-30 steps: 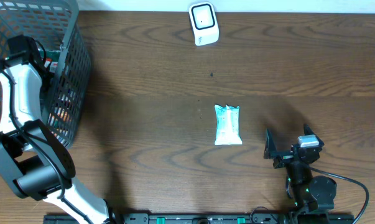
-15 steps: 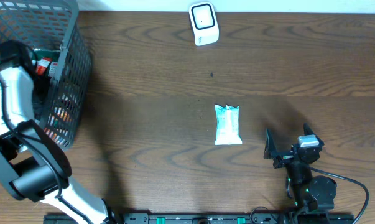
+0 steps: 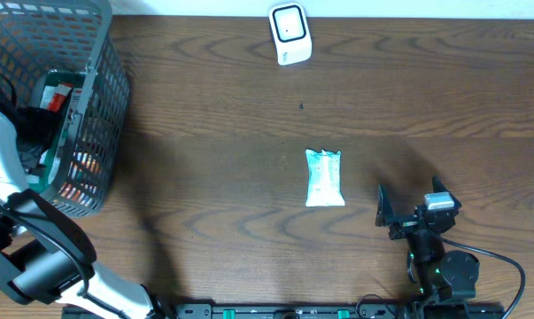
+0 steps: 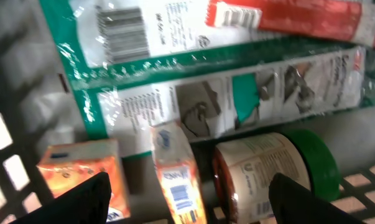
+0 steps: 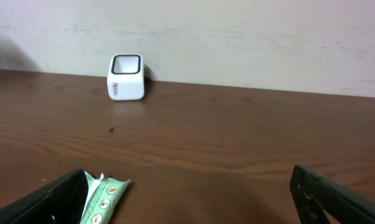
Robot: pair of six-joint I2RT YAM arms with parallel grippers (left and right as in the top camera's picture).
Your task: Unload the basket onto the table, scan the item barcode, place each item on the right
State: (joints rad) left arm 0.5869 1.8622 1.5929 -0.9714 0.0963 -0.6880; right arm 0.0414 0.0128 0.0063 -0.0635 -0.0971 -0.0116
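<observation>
left gripper [image 4: 196, 202] spread wide, a slim white-and-orange packet [image 4: 175, 180] with blue print just ahead of it; right gripper [image 5: 190, 199] likewise wide.

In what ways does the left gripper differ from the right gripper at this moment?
The left gripper is down inside the wire basket; the right gripper is over the wooden table. Under the left gripper lie a jar with a green lid and an orange carton; the right gripper faces the white scanner, with a pale green packet ahead to its left. Both stand open and hold nothing.
</observation>
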